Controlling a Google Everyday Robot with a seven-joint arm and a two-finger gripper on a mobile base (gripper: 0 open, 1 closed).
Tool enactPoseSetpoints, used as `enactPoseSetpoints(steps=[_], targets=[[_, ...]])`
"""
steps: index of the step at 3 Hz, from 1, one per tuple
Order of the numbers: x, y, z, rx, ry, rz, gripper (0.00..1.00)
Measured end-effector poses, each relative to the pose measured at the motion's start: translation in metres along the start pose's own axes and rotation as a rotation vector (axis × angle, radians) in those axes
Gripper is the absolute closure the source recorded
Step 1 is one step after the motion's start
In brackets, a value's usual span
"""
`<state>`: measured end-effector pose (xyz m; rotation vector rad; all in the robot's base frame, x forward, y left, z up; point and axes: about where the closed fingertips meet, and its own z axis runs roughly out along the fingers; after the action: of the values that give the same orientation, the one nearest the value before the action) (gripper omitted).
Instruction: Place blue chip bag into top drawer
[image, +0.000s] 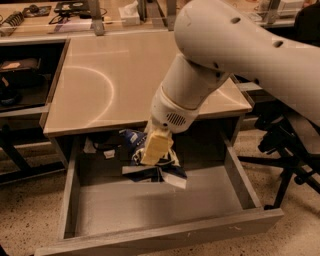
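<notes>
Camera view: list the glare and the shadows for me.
Camera view: a curved arc of glare crosses the beige tabletop; the white arm is brightly lit from above; the tabletop shades the back of the top drawer, where the gripper holds the blue chip bag; the drawer's front floor is evenly lit.
</notes>
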<state>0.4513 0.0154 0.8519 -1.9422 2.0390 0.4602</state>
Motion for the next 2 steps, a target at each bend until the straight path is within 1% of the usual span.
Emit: enactPoseSetpoints(steps=[1, 2], targets=[[0.0209, 0.0359, 0.0353, -0.11, 0.003, 0.066, 1.0], [0.0244, 0.0405, 0.0397, -0.122, 0.01, 0.07, 1.0]])
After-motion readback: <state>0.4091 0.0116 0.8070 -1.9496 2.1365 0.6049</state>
